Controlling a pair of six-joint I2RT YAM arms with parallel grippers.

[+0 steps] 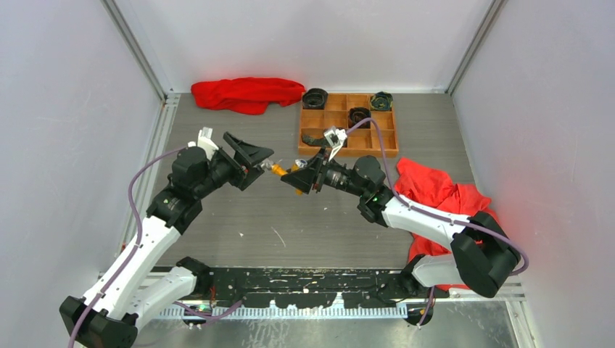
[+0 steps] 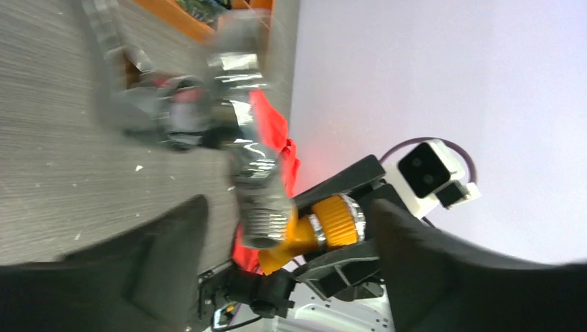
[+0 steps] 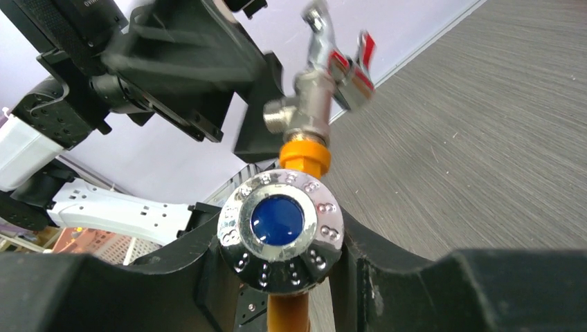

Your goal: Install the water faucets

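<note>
Right gripper (image 1: 296, 180) is clamping orange faucet (image 3: 302, 155), silver faucet (image 3: 313, 111) joining its tip, left gripper (image 1: 262, 164) gaping loose around it.

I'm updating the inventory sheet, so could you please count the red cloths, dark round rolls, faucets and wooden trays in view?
Red cloths: 2
Dark round rolls: 3
Faucets: 2 (silver faucet, orange faucet)
Wooden tray: 1
Total: 8
</note>
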